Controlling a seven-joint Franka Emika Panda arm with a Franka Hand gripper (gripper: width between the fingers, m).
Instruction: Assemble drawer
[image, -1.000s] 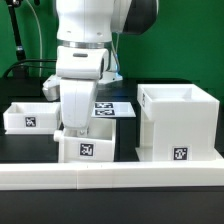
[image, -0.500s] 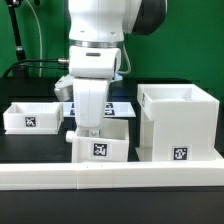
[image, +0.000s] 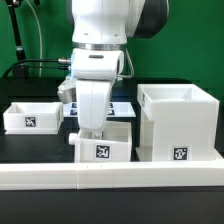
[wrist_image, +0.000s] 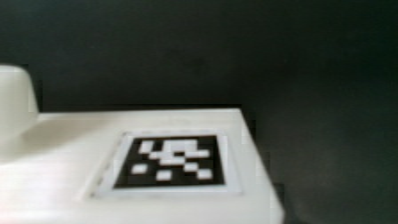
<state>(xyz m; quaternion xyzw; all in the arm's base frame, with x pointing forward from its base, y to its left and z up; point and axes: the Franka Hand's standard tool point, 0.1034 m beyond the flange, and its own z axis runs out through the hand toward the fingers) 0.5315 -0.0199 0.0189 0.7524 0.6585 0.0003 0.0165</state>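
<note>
The tall white cube-like shell (image: 178, 123) stands at the exterior view's right, open at the top, with a tag low on its front. A small white tray (image: 101, 146) with a tag on its front sits just left of the shell, close to its side. My gripper (image: 92, 129) reaches down from above into this tray's left part and is shut on its wall. A second small tray (image: 30, 117) rests at the far left. In the wrist view a white tray face (wrist_image: 71, 150) with its tag (wrist_image: 175, 162) is in the lower part of the frame; my fingers do not show there.
A long low white border wall (image: 110, 173) runs along the front edge. The marker board (image: 120, 107) lies flat behind the arm. Black cables (image: 35, 66) run along the green back wall at the left. The table top is black.
My gripper and the small tray have moved together toward the exterior view's right, closer to the shell. The left tray and the shell have not moved.
</note>
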